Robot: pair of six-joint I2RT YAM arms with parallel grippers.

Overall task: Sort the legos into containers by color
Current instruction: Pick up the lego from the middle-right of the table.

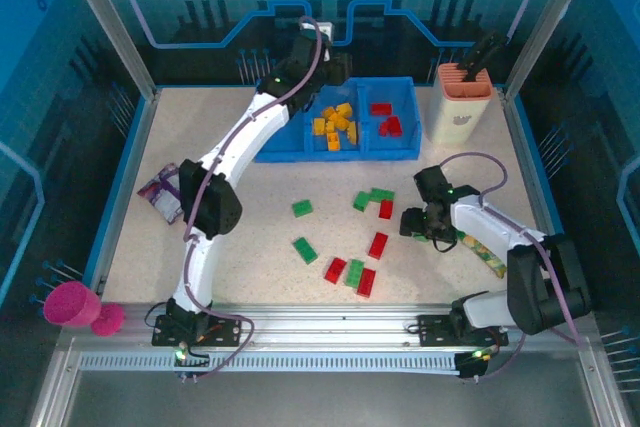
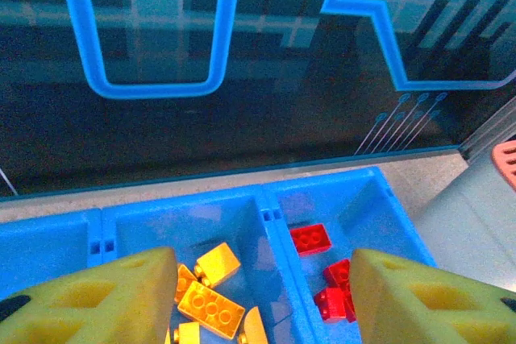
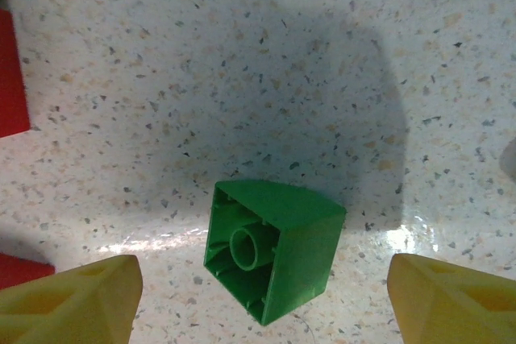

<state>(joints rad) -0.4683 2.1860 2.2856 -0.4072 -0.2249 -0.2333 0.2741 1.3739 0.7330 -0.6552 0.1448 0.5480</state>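
While orange legos [image 2: 211, 309] occupy one container [image 2: 185, 209], reds [image 2: 310, 238] another

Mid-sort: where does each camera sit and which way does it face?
Top external: above and behind the arms, looking down at the table; both arms show, bases nearest.
Left wrist: on the left gripper, facing forward and down into the blue bin; its two yellow fingers show.
Right wrist: on the right gripper, looking straight down at a green brick; both fingers show.
Shared: top and left wrist both show the bin's yellow bricks and red bricks.
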